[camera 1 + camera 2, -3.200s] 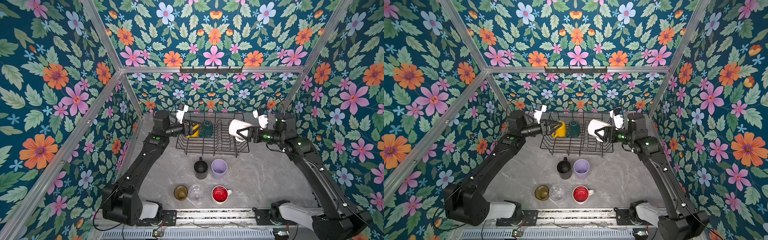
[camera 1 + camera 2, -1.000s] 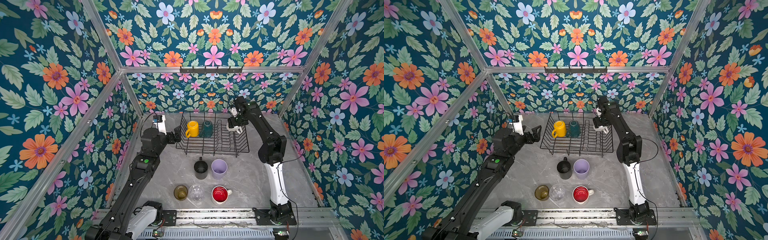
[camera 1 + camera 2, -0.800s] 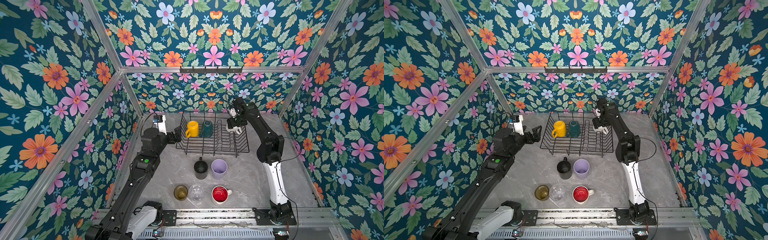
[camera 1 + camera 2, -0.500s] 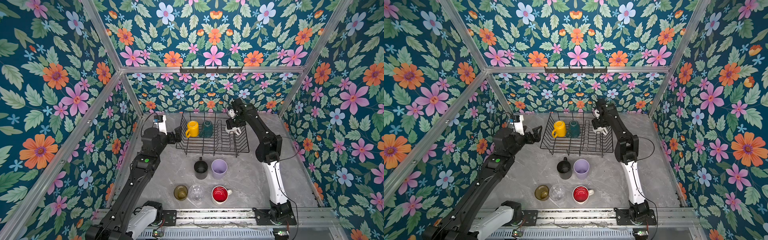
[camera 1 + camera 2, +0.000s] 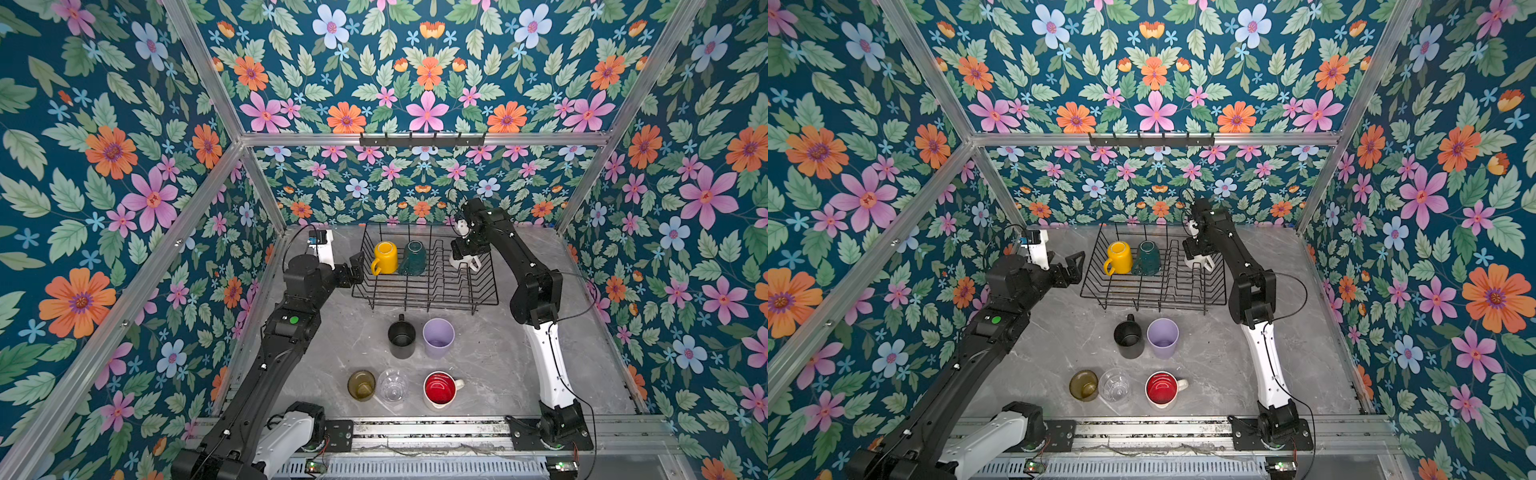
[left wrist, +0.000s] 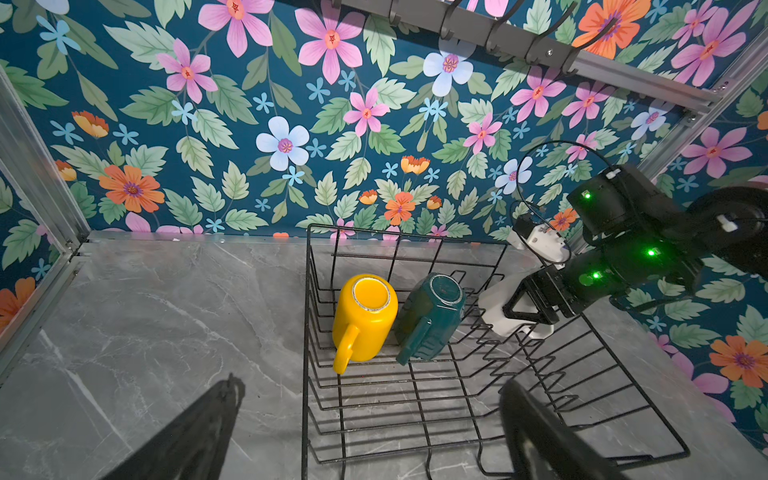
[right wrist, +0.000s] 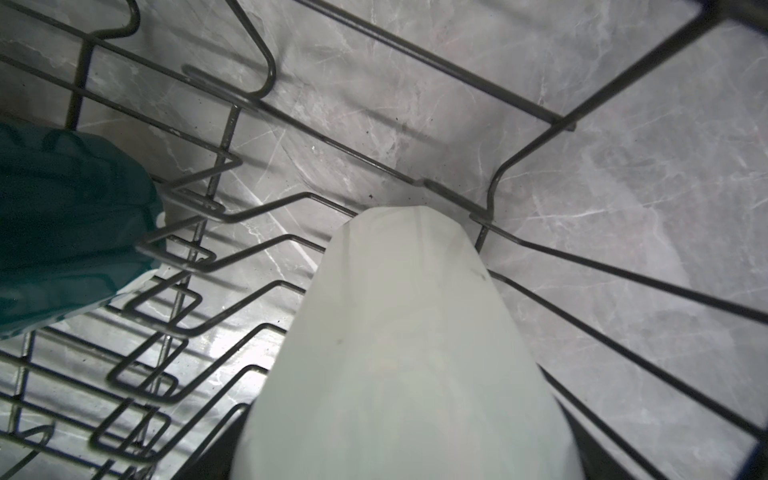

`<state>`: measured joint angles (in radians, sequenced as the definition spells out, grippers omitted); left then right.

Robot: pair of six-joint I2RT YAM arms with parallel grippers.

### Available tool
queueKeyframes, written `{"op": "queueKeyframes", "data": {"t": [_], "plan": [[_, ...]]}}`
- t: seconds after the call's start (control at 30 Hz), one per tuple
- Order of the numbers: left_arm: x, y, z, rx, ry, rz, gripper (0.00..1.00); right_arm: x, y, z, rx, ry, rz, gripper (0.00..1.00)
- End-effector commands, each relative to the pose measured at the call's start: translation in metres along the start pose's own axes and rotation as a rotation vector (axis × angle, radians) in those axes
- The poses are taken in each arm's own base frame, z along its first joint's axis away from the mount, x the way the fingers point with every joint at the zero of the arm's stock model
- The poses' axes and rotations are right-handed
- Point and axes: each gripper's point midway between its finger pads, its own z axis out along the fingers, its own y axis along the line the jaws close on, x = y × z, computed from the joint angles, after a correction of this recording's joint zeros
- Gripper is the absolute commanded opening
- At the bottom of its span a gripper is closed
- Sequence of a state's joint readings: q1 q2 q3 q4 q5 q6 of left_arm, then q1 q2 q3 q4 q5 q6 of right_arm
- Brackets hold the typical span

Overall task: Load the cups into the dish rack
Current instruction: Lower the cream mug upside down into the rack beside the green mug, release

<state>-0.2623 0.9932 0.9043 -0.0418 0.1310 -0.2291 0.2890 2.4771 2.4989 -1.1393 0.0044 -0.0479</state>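
The left gripper (image 5: 356, 268) is hovering just outside the left wall of the black wire dish rack (image 5: 419, 293). Its jaws are standing wide apart and are empty. Inside the rack, at its far left, a glossy yellow mug (image 5: 385, 257) with a loop handle is sitting mouth-down and tilted. A dark teal mug (image 5: 414, 258) is leaning the same way just beside it. Further right, over the upright dividers, the right gripper (image 5: 464, 252) is reaching down into the rack with its jaws clamped on a pale cream mug (image 7: 407, 353). The mug is lying between the jaws, low among the wires. Whether it is resting on them cannot be told.

On the grey marbled table (image 5: 478, 374) in front of the rack, five cups are standing upright, well apart from both grippers. In the near row are an olive-amber glass (image 5: 361, 385), a clear glass (image 5: 392, 385) and a red-inside white mug (image 5: 440, 388). Behind them are a black mug (image 5: 401, 340) and a lilac tumbler (image 5: 438, 337).
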Motion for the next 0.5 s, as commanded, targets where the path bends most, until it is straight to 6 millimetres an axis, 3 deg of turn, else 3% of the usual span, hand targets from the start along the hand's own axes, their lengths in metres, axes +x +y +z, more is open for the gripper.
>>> {"op": "queueKeyframes", "data": {"t": [0.0,0.27,0.47], "plan": [[-0.005,-0.002,-0.001,0.009,-0.014,0.012,1.0,0.006,-0.002,-0.005,0.012,0.02,0.01,0.8],[-0.004,-0.002,-0.001,0.009,-0.011,0.012,1.0,0.003,-0.001,-0.012,0.01,-0.002,0.015,0.89],[-0.005,-0.002,-0.003,0.008,-0.015,0.012,1.0,-0.005,0.0,-0.033,0.008,-0.053,0.027,0.9]]}}
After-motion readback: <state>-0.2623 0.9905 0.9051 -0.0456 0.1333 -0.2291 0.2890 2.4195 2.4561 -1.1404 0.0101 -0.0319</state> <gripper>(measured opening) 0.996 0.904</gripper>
